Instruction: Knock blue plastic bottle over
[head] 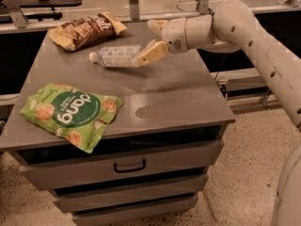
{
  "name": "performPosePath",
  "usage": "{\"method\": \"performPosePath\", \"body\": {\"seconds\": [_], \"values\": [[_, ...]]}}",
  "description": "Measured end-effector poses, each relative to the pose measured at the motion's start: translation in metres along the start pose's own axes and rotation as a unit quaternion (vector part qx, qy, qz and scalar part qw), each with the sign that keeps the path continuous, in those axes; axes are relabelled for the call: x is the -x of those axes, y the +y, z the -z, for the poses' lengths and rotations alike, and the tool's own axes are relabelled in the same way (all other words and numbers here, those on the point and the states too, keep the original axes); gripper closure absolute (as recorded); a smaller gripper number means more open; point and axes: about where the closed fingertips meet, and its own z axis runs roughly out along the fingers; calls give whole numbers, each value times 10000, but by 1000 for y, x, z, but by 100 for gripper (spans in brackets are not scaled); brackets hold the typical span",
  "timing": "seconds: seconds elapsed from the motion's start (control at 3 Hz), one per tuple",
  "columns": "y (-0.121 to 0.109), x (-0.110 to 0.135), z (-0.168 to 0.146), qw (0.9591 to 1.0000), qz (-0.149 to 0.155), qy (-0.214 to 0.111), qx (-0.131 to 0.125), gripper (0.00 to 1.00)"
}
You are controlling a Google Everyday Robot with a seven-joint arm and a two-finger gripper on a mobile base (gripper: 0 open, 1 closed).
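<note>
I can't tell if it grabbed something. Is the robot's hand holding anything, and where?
Nothing is held. The gripper is open beside the base of the blue plastic bottle, which lies on its side.

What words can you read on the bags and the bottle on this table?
"dang": on the green snack bag, seen upside down.
Brown snack bag: there is print, but it is too blurred to read.
Blue plastic bottle, lying on its side: the label is too blurred to read.
Gripper, right beside the bottle's bottom end: no writing shows.
</note>
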Motion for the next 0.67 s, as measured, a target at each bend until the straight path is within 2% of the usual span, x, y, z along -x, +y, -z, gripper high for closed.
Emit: {"method": "performPosePath", "body": {"seconds": [0.33,0.67], "values": [[-3,-7,6,9999,-30,103,-20,0],[-7,-17,32,9993,154,352,-22,0]]}}
